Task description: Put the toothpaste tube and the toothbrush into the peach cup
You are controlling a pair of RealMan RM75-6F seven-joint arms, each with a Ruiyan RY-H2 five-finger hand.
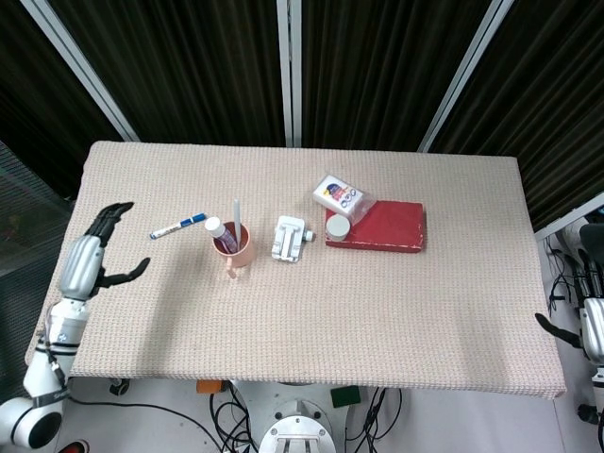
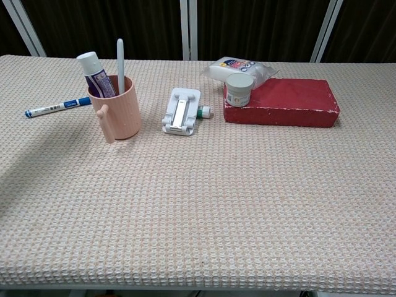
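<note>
Toothpaste tube [image 2: 94,73] and toothbrush [image 2: 120,65] both stood inside the peach cup [image 2: 116,109], leaning a little, with their lower parts hidden by the cup wall. Only the cap end of the tube and a plain white stem of the brush rose above the rim; the bristles could not be seen. The cup stood on the woven surface [image 2: 204,210] with its handle turned toward the chest camera.

The left hand [image 1: 94,251] hung over the left edge of the surface, well apart from the cup, its fingers spread and holding nothing. The chest view did not show it at all. The right hand [image 1: 587,321] was cut off by the right border of the head view, beyond the surface edge; only a part of it showed, so I could not tell how its fingers lay.

A blue and white pen [image 2: 57,106] lay just left of the cup. To the right of the cup was a white folding stand [image 2: 181,111], with something small and green [image 2: 206,112] half hidden behind it. Further right a small white jar [image 2: 239,90] stood on a red block [image 2: 286,102], and a white packet [image 2: 238,67] lay behind the jar, partly covered by it.
</note>
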